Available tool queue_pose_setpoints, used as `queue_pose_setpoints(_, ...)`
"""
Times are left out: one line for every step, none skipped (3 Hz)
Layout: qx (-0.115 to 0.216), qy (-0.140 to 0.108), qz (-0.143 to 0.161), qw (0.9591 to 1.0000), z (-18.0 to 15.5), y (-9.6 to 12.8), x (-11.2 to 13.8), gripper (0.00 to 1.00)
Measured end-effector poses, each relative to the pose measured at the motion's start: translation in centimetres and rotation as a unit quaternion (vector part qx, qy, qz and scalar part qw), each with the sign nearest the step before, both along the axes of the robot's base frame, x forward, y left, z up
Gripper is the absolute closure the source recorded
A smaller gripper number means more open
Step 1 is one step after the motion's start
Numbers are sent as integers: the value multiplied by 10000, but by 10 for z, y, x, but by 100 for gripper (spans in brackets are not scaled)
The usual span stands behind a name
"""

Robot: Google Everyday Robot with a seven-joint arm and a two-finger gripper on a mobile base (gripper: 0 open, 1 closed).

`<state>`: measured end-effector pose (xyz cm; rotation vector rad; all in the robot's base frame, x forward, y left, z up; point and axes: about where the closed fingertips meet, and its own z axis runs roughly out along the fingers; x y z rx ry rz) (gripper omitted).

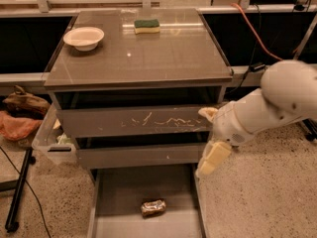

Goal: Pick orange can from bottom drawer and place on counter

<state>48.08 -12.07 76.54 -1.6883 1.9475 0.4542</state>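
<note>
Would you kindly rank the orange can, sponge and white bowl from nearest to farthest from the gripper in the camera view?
The gripper hangs open by the cabinet's right side.
1. Orange can, below-left in the bottom drawer.
2. Sponge, back of the counter.
3. White bowl, counter's back-left corner.

The counter (163, 53) is smooth and glossy, and light shines on it. On the counter, the bowl (84, 37) looks smooth and pale, and the sponge (147, 26) has a rough green top with a soft yellow part under it. Just under the counter, a grey drawer front (133, 121) is dull and scratched. Far below the counter, the bottom drawer (119, 192) has a flat, matt grey floor, and the orange can (153, 207) is shiny, crinkled metal. My gripper (212, 137) hangs under the counter's right front corner, its cream fingers (214, 157) matt and spread apart. My arm (277, 98) is smooth white plastic.
</note>
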Motion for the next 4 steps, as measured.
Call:
queue_pose_setpoints(150, 226, -212, 9994, -86, 21, 14, 0)
queue_pose_setpoints(543, 97, -644, 9964, -150, 39, 47, 0)
queue_pose_setpoints(543, 97, -644, 9964, -150, 39, 47, 0)
queue_pose_setpoints(838, 184, -643, 9942, -186, 51, 51, 0)
